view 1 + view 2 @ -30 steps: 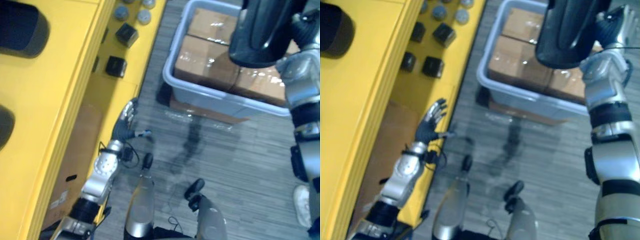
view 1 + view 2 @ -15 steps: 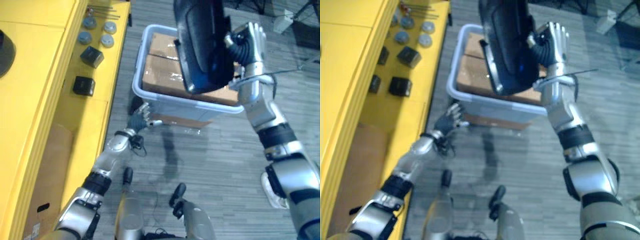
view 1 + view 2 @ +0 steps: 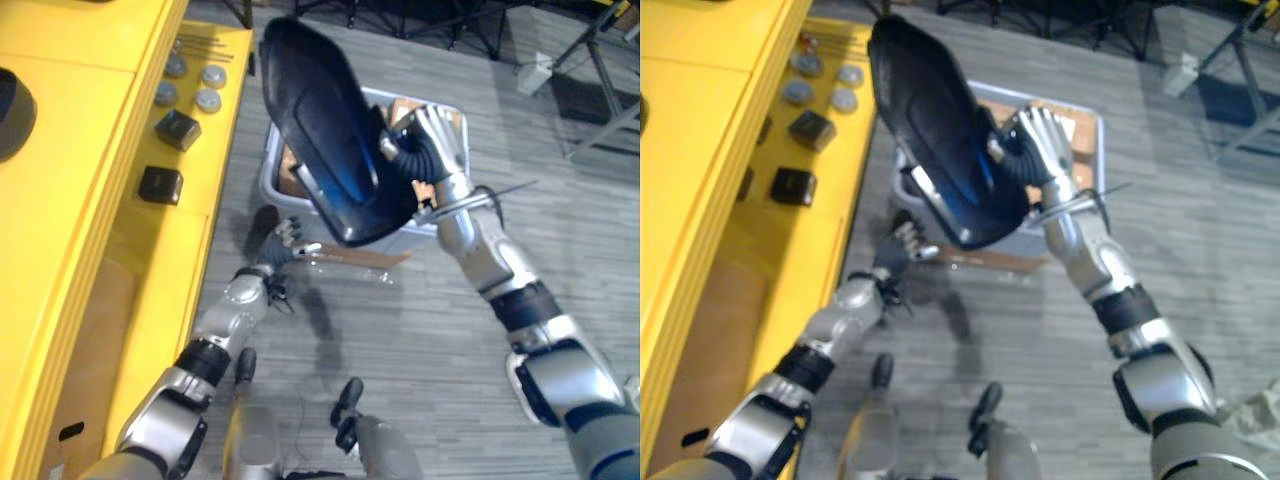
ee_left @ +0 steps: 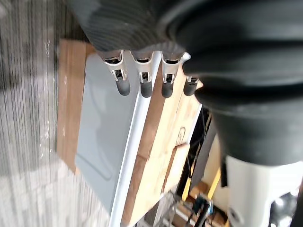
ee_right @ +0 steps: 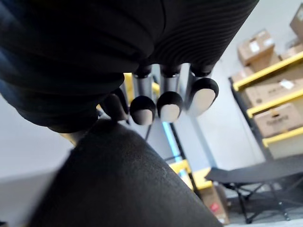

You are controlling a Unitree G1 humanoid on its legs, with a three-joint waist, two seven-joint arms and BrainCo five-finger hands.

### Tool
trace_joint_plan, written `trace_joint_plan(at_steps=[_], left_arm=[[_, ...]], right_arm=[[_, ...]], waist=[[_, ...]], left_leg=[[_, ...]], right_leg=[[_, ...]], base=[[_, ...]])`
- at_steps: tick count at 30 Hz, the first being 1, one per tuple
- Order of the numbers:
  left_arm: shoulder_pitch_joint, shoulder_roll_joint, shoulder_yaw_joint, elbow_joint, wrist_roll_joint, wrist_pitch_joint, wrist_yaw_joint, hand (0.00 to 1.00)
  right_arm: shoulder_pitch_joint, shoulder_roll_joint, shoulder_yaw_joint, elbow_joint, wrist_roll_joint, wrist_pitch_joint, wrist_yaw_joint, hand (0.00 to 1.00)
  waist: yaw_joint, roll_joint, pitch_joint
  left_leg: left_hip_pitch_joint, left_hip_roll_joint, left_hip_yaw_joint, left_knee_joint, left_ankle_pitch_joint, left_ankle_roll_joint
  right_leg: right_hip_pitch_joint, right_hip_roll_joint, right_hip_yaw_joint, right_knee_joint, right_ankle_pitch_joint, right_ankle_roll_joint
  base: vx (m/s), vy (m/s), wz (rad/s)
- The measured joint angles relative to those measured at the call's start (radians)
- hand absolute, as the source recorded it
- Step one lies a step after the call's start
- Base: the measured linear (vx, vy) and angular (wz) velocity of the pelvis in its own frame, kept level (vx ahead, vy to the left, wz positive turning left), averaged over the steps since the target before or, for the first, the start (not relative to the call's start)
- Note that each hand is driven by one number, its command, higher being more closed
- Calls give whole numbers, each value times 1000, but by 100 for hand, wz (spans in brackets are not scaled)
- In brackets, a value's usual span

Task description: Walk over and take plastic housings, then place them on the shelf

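Black glossy curved plastic housing [image 3: 325, 150] clamped in my right robot hand [image 3: 428, 145], fingers curled round its edge, grey plastic bin [image 4: 102, 132] of brown cardboard boxes [image 3: 1080, 125] below that hand, my left robot hand [image 3: 278, 240] low beside the bin, fingers straight and empty, yellow shelf [image 3: 60, 230] off to its left.

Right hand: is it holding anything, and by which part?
The right hand grips the dark plastic housing by its side rim, above the grey bin. The left hand is empty.

Silver-grey arms [image 3: 478, 252], blk bands, right robot hand [image 3: 433, 143] (dark ribbed cover)
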Motion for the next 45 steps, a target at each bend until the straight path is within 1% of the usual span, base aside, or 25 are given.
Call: trace_joint_plan(at_steps=[2, 4, 5, 7, 8, 9, 11, 13, 14, 16, 18, 21, 22, 23, 24, 26, 27, 29, 34, 35, 39, 43, 45], left_arm=[[0, -1, 27, 12, -84, -6, 7, 0], [-8, 0, 41, 18, -194, -21, 6, 0], [-23, -7, 62, 44, -284, -39, 2, 0], [-38, -8, 92, 77, -378, -47, -8, 0], [-42, -8, 115, 95, -436, -55, -25, 0], [-43, -6, 122, 99, -464, -59, -38, 0], [-49, -5, 151, 108, -568, -69, -90, 0], [-64, -4, 166, 116, -652, -75, -121, 0], [-72, -4, 184, 122, -703, -75, -142, 0], [-76, 4, 200, 125, -766, -74, -173, 0], [-78, 7, 227, 129, -841, -58, -220, 0], [-78, 10, 228, 131, -858, -38, -261, 0], [-78, 10, 228, 131, -879, -30, -290, 0], [-80, 10, 228, 131, -881, -20, -323, 0], [-82, 10, 228, 131, -882, -13, -334, 0], [-96, 10, 227, 131, -884, 6, -397, 0], [-100, 9, 226, 131, -884, 6, -414, 0], [-106, 9, 225, 125, -883, 6, -473, 0], [-106, 1, 213, 100, -864, 7, -553, 0], [-105, 1, 201, 87, -864, 5, -562, 0], [-104, 0, 175, 72, -853, 4, -562, 0], [-92, -5, 151, 42, -796, 5, -562, 0], [-92, -5, 137, 37, -729, 10, -562, 0]], right_arm=[[24, 10, 0, -16, -9, -11, 7, 100], [38, 18, 0, -25, -24, -13, 17, 100], [50, 28, 0, -35, -37, -15, 20, 100], [53, 37, 4, -35, -43, -23, 20, 100], [53, 37, 9, -36, -43, -34, 21, 100], [53, 37, 12, -36, -43, -37, 21, 100], [53, 38, 23, -36, -43, -49, 21, 100], [54, 38, 25, -36, -44, -52, 20, 100], [55, 39, 25, -36, -46, -52, 20, 100], [55, 39, 25, -36, -56, -52, 20, 100], [56, 39, 25, -35, -63, -55, 20, 100], [56, 39, 25, -34, -63, -60, 20, 100], [56, 39, 25, -34, -63, -63, 20, 100], [56, 39, 25, -32, -63, -71, 19, 100], [56, 39, 25, -32, -63, -72, 19, 100], [56, 39, 25, -30, -63, -73, 17, 100], [56, 39, 25, -28, -63, -74, 16, 100], [56, 39, 25, -20, -63, -78, 8, 100], [56, 39, 25, 4, -63, -80, -16, 100], [56, 38, 25, 5, -63, -81, -27, 100], [56, 36, 25, 5, -63, -81, -30, 100], [56, 35, 25, 5, -63, -81, -30, 100], [56, 35, 25, 5, -63, -83, -29, 100]], waist=[[-2, -5, -11], [-2, -8, -13], [-2, -8, -13], [-3, -8, -13], [-4, -8, -13], [-4, -9, -14], [-3, -9, -14], [-3, -9, -14], [-3, -9, -14], [-3, -9, -14], [-3, -9, -14], [-2, -9, -14], [-2, -9, -14], [-2, -9, -14], [-2, -9, -14], [-2, -9, -14], [-2, -9, -14], [-2, -9, -14], [-2, -9, -14], [-2, -9, -14], [-3, -9, -14], [-3, -9, -14], [-3, -9, -14]], left_leg=[[0, 1, 2, 0, 0, 0], [1, 1, 3, -1, 1, 0], [1, 1, 4, -2, 3, 1], [3, 1, 5, -2, 4, 2], [7, 1, 5, -4, 4, 2], [8, 1, 6, -6, 4, 2], [16, 1, 11, -22, 12, 3], [18, 0, 13, -35, 19, 4], [17, 0, 14, -36, 20, 4], [17, -1, 15, -36, 20, 4], [16, -3, 15, -36, 20, 4], [16, -4, 15, -36, 20, 4], [15, -5, 14, -36, 20, 4], [15, -5, 14, -36, 20, 4], [15, -6, 13, -36, 20, 4], [13, -6, 9, -36, 20, 5], [12, -6, 8, -36, 20, 5], [9, -7, 3, -36, 20, 5], [4, -9, 1, -36, 20, 5], [3, -9, 1, -36, 20, 5], [3, -10, 0, -36, 21, 6], [2, -11, 0, -36, 21, 6], [2, -12, -1, -36, 21, 6]], right_leg=[[1, 4, 3, -6, 5, -1], [4, 10, 6, -15, 12, -2], [6, 11, 6, -22, 17, -3], [12, 13, 8, -34, 25, -3], [17, 15, 8, -40, 28, -2], [17, 15, 9, -42, 28, -3], [18, 15, 13, -49, 33, -3], [15, 15, 14, -56, 37, -3], [15, 16, 14, -60, 40, -3], [15, 16, 15, -62, 41, -2], [15, 15, 15, -63, 41, -2], [15, 14, 15, -64, 41, -2], [15, 14, 14, -64, 41, -2], [15, 13, 14, -64, 41, -2], [15, 13, 14, -64, 41, -2], [15, 13, 10, -64, 41, -2], [15, 13, 9, -64, 41, -2], [15, 13, 4, -64, 40, -2], [13, 10, 0, -64, 40, -1], [12, 10, 0, -64, 40, -1], [11, 10, -1, -64, 40, -1], [12, 9, -1, -64, 40, -1], [12, 8, -2, -64, 40, -1]], base=[[-2, -16, -2], [0, 0, 0], [0, 0, 0], [0, 0, 0], [0, 0, 0], [-21, 1, -3], [-16, 9, -5], [0, 0, 0], [0, 0, 0], [0, 0, 0], [0, 0, 0], [0, 0, 0], [0, 0, 0], [0, 0, 0], [0, 0, 0], [-8, 1, 4], [-11, 1, 5], [-9, 2, 5], [-1, 2, 1], [0, 0, 0], [0, 0, 0], [0, 0, 0], [0, 0, 0]])
